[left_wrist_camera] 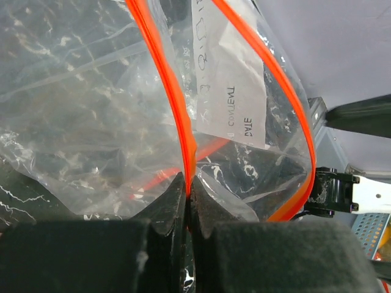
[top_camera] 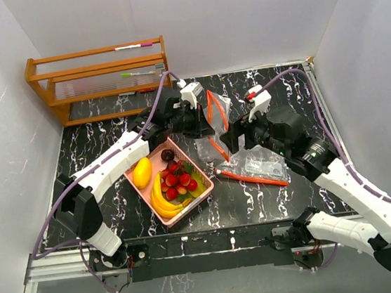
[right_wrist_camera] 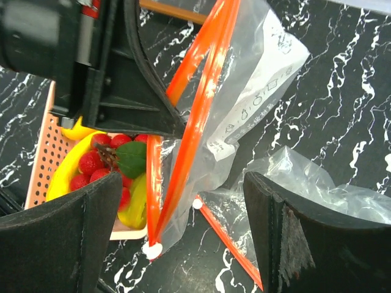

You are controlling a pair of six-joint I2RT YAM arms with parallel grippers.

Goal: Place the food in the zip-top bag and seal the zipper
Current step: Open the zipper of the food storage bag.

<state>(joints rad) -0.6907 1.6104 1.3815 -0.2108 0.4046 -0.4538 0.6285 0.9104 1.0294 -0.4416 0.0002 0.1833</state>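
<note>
**Bag held up, nothing packed yet**

The left pincer is pressed together on the orange zipper strip of the clear plastic zip-top bag. It lifts one edge of the mouth just above and right of centre in the overhead view. A second zip-top bag lies crumpled on the black marbled desk to the lower right of that grip. The right pincer has its two pads wide apart and holds nothing. It faces the raised bag, which hangs between them in its own view.

All the food that can be seen sits in the pink slotted plastic basket, left of centre. There lie the yellow banana bunch, the yellow-orange mango-like fruit, the red strawberry-like pieces and the small green pieces. No piece shows through the clear plastic of the bag. In the left wrist view the two orange strips run apart, so the mouth is unsealed.

By my judgement the task is at its opening stage. The bag is gripped and part-way presented, but every piece has yet to go in, and the zipper has yet to be pressed closed.
</note>
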